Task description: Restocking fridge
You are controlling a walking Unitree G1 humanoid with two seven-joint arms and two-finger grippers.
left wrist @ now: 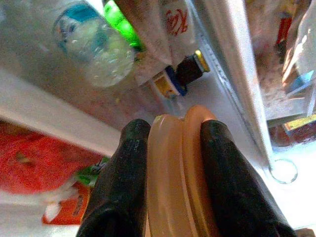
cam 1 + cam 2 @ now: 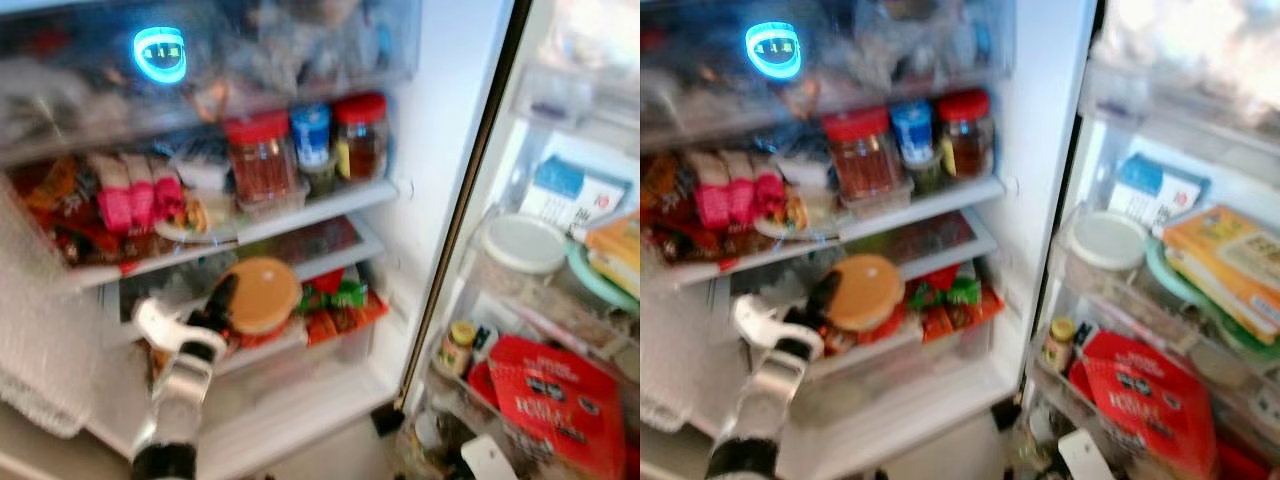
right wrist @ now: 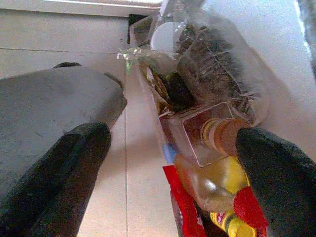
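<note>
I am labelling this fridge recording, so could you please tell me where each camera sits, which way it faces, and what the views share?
Left eye view: on the head, facing forward and down into the open fridge; the left arm reaches toward the lower shelf.
Right eye view: its stereo twin, same scene.
Left wrist view: on the left wrist, looking along the left pincer, shut on a tan round lid.
Right wrist view: on the right wrist, its black fingers wide apart before door-shelf bottles.
Shared: the eye views also show that tan round lid.

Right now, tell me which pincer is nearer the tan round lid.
Left. The left pincer is shut on the tan round lid at the fridge's lower shelf; the right pincer hangs open by the door's bottles.
</note>
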